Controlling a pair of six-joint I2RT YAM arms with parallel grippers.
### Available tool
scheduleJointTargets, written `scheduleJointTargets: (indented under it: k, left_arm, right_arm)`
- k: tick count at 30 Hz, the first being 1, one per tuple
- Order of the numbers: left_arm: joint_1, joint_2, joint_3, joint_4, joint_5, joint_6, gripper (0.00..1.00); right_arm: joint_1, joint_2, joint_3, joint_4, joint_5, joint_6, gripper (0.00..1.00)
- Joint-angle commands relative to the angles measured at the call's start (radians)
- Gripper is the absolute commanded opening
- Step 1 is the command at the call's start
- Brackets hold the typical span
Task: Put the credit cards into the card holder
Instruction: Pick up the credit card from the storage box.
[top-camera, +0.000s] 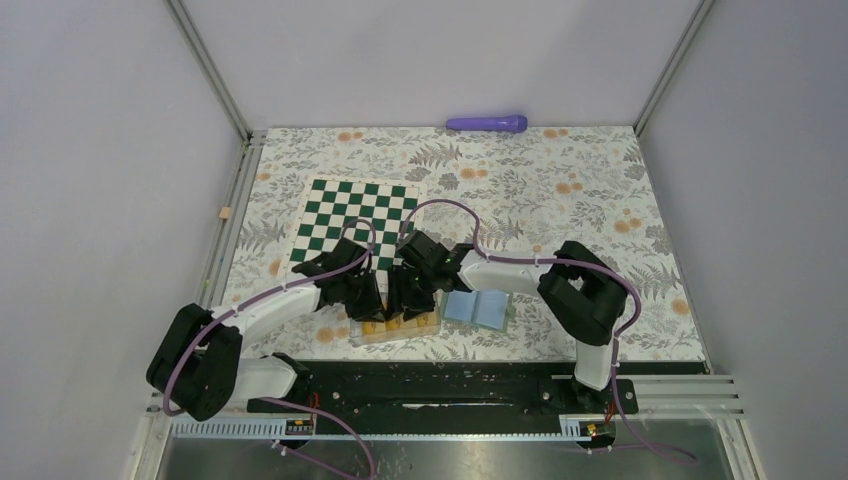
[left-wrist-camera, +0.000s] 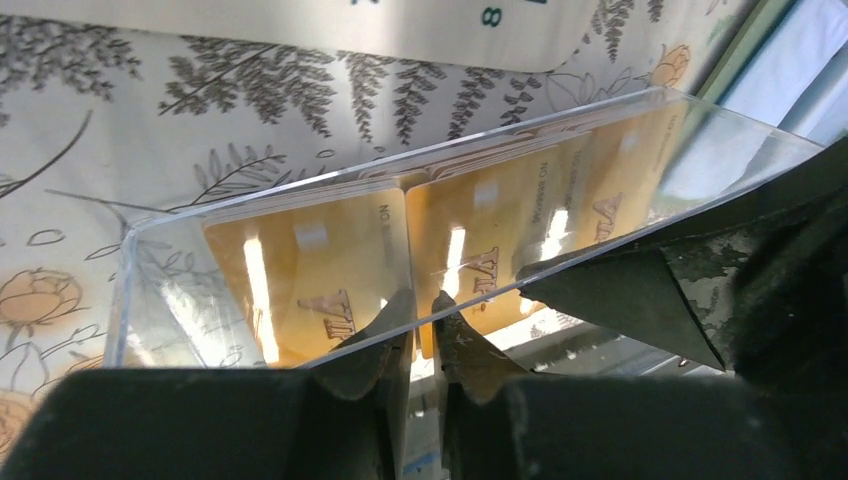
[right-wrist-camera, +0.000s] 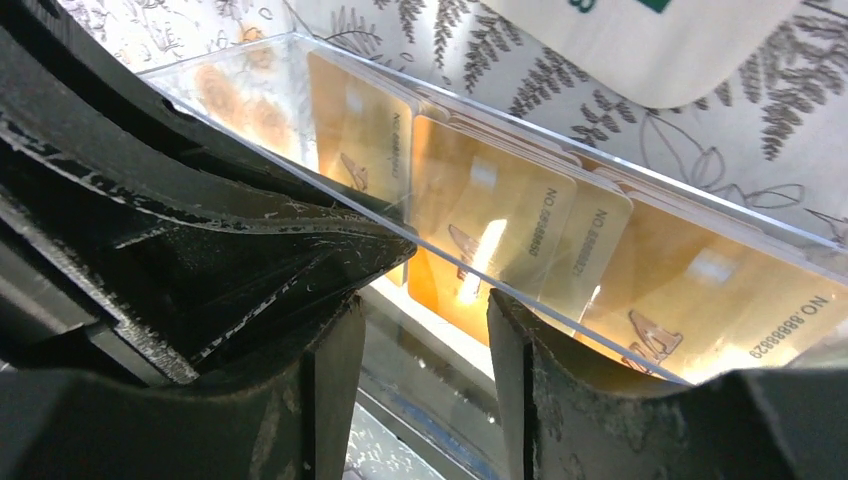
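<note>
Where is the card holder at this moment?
In the top view, the card holder lies open, blue inside facing up, just right of the clear box, towards the near edge.

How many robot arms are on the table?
2. The left arm reaches in from the near left corner, and the right arm from the near right. Their tips meet over the clear box near the front edge. No other arm shows.

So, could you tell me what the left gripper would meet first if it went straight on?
Probably the near wall of the clear box, credit cards just behind it; depth is unclear.
</note>
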Motion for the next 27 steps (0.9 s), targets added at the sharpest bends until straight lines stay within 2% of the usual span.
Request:
scheduleJointTargets:
  k: [1,8,17,21,25,27]
  left_arm:
    - [-0.033,0.081,-0.047,0.036,-0.096,-0.008,0.13]
    - [-0.05,0.095,-0.048,0.037,-0.114,-0.006,0.12]
    - [-0.085,0.154,-0.034,0.04,-0.138,-0.011,0.08]
    - [-0.095,0.169,-0.032,0.048,-0.139,-0.011,0.04]
    - [-0.098,0.179,-0.039,0.055,-0.139,-0.011,0.02]
    - [-0.1,0.179,-0.041,0.059,-0.138,-0.011,0.02]
  right_arm:
    - [0.003,-0.028,-0.021,-0.087,0.096,-0.035,0.56]
    - [0.003,-0.07,-0.017,-0.165,0.179,-0.077,0.61]
    - [0.003,-0.014,-0.024,-0.099,0.09,-0.057,0.59]
    - [0.003,-0.013,-0.056,-0.022,0.039,-0.018,0.56]
    - [-0.002,-0.058,-0.115,0.073,0.027,0.026,0.43]
    - [-0.008,-0.093,-0.156,0.135,0.025,0.052,0.4]
